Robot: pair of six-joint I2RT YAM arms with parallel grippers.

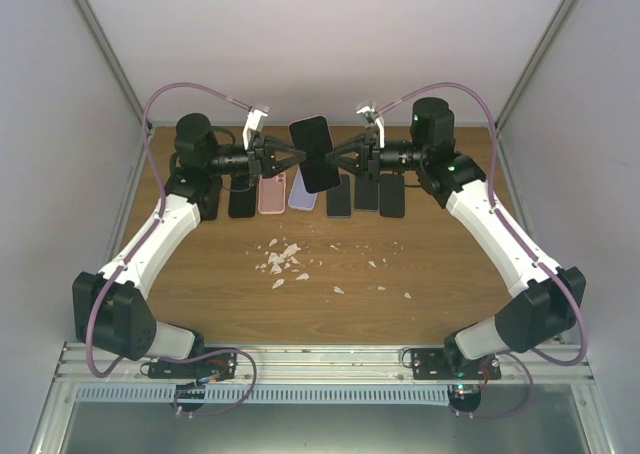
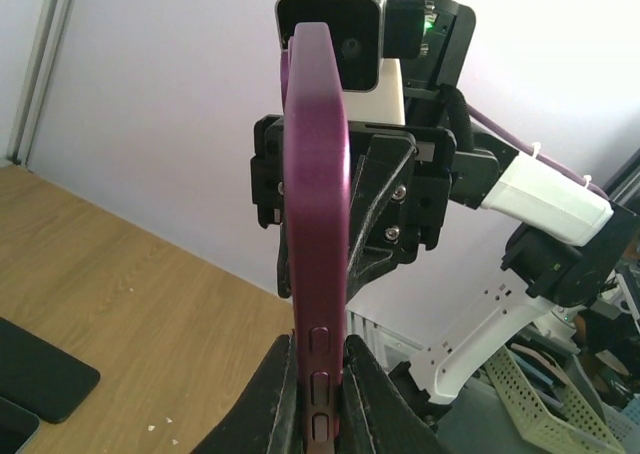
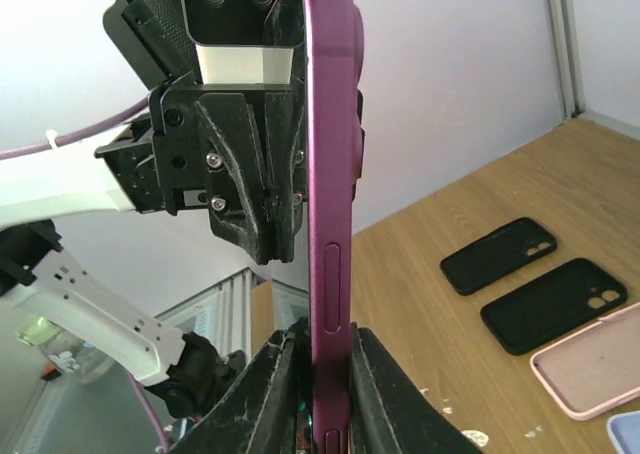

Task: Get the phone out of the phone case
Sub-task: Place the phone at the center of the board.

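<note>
While the purple phone case [image 2: 315, 224] hangs in the air above the far side of the desk [image 1: 420, 274], I see the phone [image 1: 314, 154] seated inside it, its dark face towards the overhead camera. My left end effector [image 1: 296, 158] is clamped tight on one long edge. The right end effector [image 1: 333, 159] pinches the opposite edge, fingers pressed to both faces. Other cases [image 1: 366, 194] lie in a row beneath; the pink case [image 3: 590, 364] holds nothing.
</note>
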